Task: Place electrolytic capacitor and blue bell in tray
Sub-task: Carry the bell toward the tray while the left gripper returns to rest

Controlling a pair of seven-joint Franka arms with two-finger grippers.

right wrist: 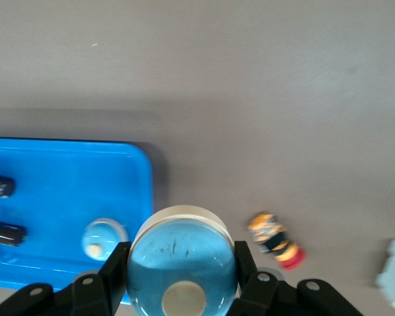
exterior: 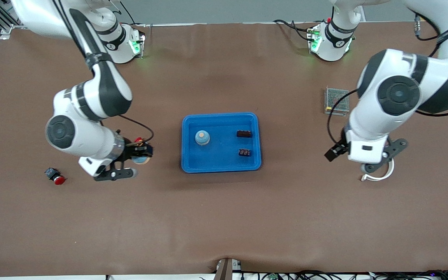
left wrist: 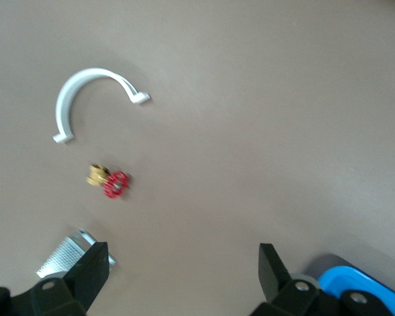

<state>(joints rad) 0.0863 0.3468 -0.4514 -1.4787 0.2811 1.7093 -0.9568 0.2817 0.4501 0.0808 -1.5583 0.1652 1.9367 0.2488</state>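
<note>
2 blue bells are seen: 1 small domed bell [exterior: 202,137] with a pale button on top lies in the tray [exterior: 221,167], and 1 larger, glossy domed blue bell [right wrist: 182,263] with a cream rim is clamped between the fingers of the right gripper [right wrist: 182,273], above the brown table [exterior: 224,217] just beside the tray's edge toward the right arm's end. The tray is shallow, bright blue, smooth plastic, rectangular with rounded corners and a raised rim. 2 small dark blocks [exterior: 244,133] [exterior: 244,152] are also held in it.

The left gripper [left wrist: 183,273] is spread wide and empty, over bare table near the left arm's end. Below it are seen 1 white curved plastic clip [left wrist: 85,99], 1 small brass fitting with a red wheel [left wrist: 108,180] and 1 mesh-covered silver box [left wrist: 64,257].

1 red-capped push button [exterior: 55,176] lies toward the right arm's end, and the mesh-covered box [exterior: 336,101] toward the left arm's.
</note>
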